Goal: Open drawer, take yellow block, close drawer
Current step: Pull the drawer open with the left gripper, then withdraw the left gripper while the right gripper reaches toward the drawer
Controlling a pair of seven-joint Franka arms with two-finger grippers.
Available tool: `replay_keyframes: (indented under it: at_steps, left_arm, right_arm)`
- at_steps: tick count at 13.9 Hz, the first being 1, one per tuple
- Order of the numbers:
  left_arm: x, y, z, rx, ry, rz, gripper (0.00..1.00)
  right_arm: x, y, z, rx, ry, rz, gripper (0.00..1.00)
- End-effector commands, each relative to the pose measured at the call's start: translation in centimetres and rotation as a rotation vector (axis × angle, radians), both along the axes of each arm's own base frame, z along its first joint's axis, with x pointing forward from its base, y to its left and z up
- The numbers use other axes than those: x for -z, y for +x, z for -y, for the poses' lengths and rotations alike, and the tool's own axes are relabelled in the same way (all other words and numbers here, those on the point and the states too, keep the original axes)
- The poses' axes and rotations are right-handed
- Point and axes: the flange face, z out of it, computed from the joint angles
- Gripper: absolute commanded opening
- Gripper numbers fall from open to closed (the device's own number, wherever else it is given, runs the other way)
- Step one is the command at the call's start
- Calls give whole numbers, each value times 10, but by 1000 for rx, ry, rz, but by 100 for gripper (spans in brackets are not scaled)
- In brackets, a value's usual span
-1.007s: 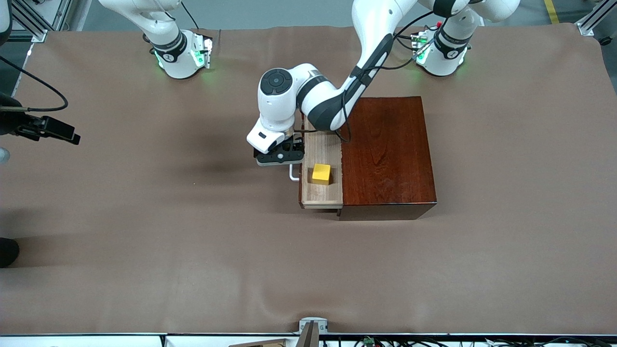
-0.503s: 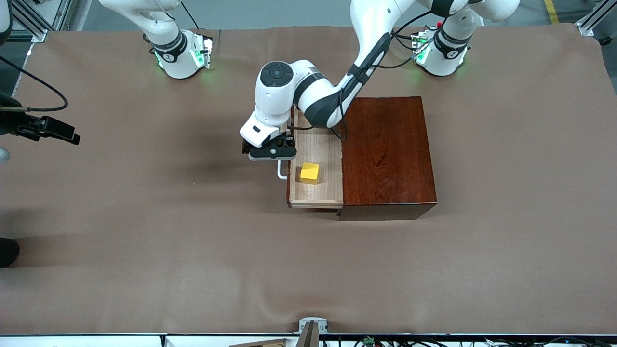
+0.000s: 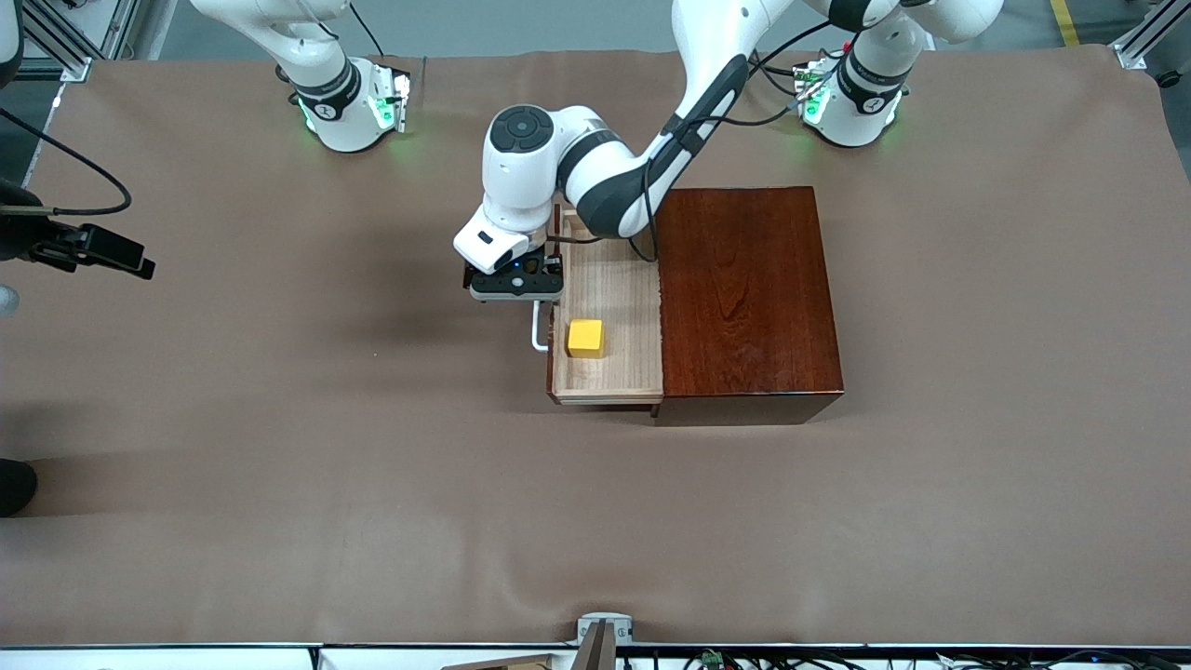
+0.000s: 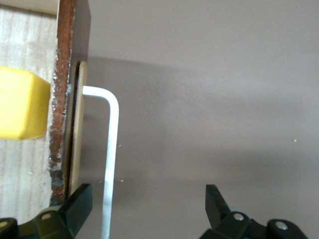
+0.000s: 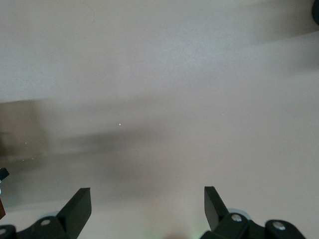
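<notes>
The left gripper (image 3: 517,300) sits low at the front of the drawer (image 3: 609,316), right at the white handle (image 3: 537,331). In the left wrist view its two fingers (image 4: 75,206) stand wide apart, with the handle bar (image 4: 110,164) running down between them, close to one finger. The fingers are not squeezing the bar. So this gripper is open around the handle, not holding it.

The drawer is pulled out from the brown box (image 3: 749,298), toward the right arm's end of the table. You can see the pale wood floor inside it.

The yellow block (image 3: 585,338) lies flat in the drawer, near the drawer's front, just inside from the handle. It touches nothing but the floor.

The block looks small, hard and light, like a toy brick. It should not bend or break. Its sides look smooth, so it may slip if pinched too softly. I think the best way is to come down from above and pinch two flat sides that face each other. The drawer's front wall is close, so a finger has little room there.

The right gripper (image 5: 144,211) waits over bare table, with its fingers wide apart and nothing between them.
</notes>
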Motion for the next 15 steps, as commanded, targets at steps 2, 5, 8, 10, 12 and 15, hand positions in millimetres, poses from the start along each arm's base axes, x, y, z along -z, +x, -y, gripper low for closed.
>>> replay_keyframes:
  at_steps: [2,5,8,10,12,15]
  left_arm:
    - [-37,3,-6,-20,-1,18,100]
    - [-104,48,-47,-135,-73,67,100]
    - [-154,142,-166,-398,-30,119,100]
    - [-167,190,-246,-530,27,140,100]
    - [-172,223,-307,-623,57,167,100]
    - [-172,257,-386,-648,103,176,100]
  right_arm:
    - [-7,-4,1,3,-7,7,100]
    - [-7,-4,1,5,-6,7,100]
    - [-7,-4,-4,-1,-4,7,100]
    - [-6,-4,-10,-20,4,0,100]
    - [-6,-6,-71,-127,2,-5,100]
    - [10,-12,-173,-295,7,-15,100]
